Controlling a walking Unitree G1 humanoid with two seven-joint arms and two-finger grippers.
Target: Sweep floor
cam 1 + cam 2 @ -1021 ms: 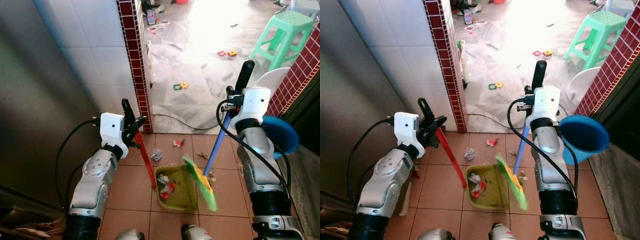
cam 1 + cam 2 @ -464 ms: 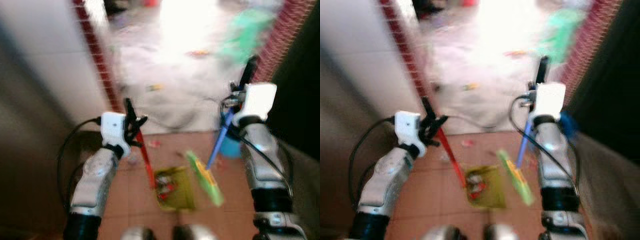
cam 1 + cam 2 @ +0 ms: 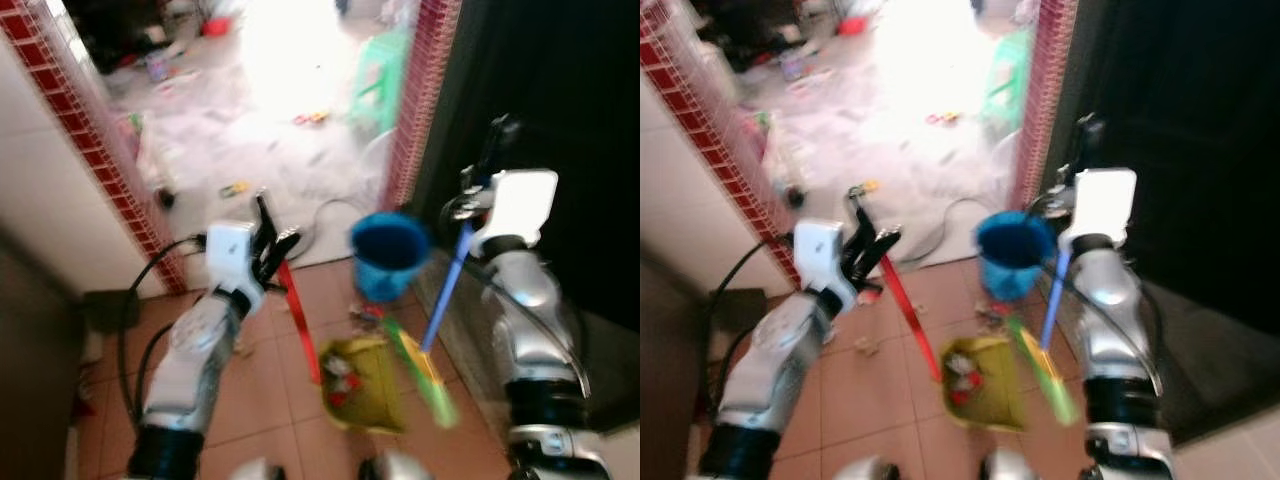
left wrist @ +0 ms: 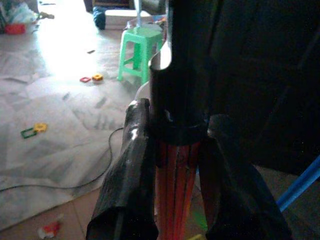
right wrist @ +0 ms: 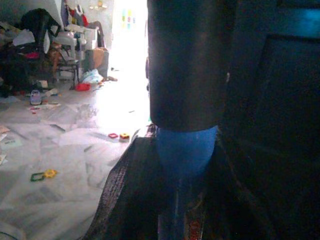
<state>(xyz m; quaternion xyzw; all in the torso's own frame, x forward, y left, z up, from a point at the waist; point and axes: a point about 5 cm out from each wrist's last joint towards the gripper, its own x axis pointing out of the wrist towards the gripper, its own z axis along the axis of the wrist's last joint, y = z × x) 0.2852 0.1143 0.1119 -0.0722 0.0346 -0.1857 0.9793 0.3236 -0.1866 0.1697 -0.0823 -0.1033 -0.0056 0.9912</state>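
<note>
While gripped, broom (image 3: 440,300) slants head-down leftward.

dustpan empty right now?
No. The yellow-green dustpan holds white and red scraps, while the left pincer grips its red handle.

Both eye views are motion-blurred, so the scraps in the dustpan (image 3: 362,385) cannot be identified. The broom head (image 3: 425,375), at about 5 o'clock, is a green-yellow smear. Litter on the pale floor (image 3: 235,150) at 12 o'clock is too small to name.
</note>
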